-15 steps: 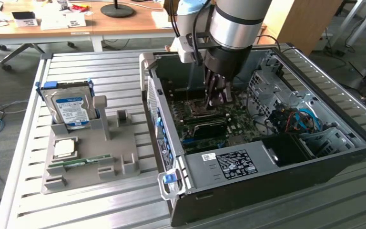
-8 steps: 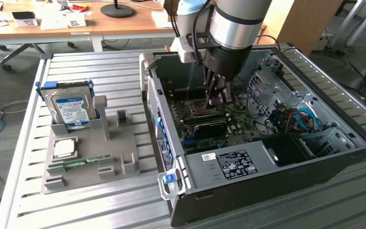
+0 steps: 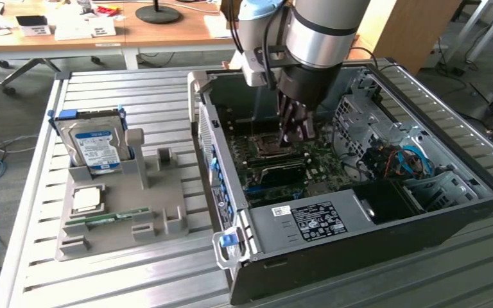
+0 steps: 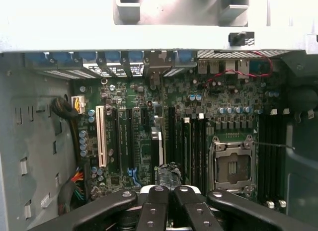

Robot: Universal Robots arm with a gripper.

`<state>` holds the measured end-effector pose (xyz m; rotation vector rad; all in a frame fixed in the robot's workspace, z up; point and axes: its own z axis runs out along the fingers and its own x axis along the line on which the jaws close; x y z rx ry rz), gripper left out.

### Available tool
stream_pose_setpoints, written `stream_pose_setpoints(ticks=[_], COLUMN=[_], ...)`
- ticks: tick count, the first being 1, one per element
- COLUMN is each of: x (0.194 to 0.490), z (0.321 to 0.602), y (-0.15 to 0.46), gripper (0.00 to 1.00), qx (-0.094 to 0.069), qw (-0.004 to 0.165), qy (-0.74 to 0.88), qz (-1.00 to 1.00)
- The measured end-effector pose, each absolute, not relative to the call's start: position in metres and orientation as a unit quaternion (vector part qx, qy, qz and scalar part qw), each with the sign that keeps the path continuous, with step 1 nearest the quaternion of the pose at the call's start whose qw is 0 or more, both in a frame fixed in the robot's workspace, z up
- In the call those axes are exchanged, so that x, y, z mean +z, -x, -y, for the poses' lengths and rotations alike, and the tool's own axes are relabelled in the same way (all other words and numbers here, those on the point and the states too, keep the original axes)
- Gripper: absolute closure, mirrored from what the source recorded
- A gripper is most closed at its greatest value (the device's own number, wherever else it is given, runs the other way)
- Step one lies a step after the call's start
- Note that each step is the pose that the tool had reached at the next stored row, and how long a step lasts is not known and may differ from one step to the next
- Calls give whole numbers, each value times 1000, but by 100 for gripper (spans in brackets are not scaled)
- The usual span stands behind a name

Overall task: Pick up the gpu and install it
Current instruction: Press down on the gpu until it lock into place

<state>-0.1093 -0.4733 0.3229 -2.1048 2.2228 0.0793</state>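
1. One risk was misalignment. From the wrist view I judged the jaws pressed together, holding nothing, above the motherboard, near the dark expansion slots beside the white slot. Off line, a push would have bent the gpu or scarred the board.
2. Tilt was the second worry. If gripped by one narrow edge, the card could have pivoted and seated at one end alone.
3. The silver bracket end might have caught on the rear wall of the case, where the blue latches sit, and jammed.
4. The arm stood deep inside the case, close to the drive cage and near the open CPU socket. Sideways drift could have struck either.
5. Cables at the board's edge could have snagged the jaws.
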Motion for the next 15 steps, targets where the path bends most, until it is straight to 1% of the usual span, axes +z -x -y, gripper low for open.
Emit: stream_pose_setpoints(ticks=[15], x=[316], z=[473], y=[109], gripper=[89], qx=[26], qw=[39], qy=[687], qz=[-725])
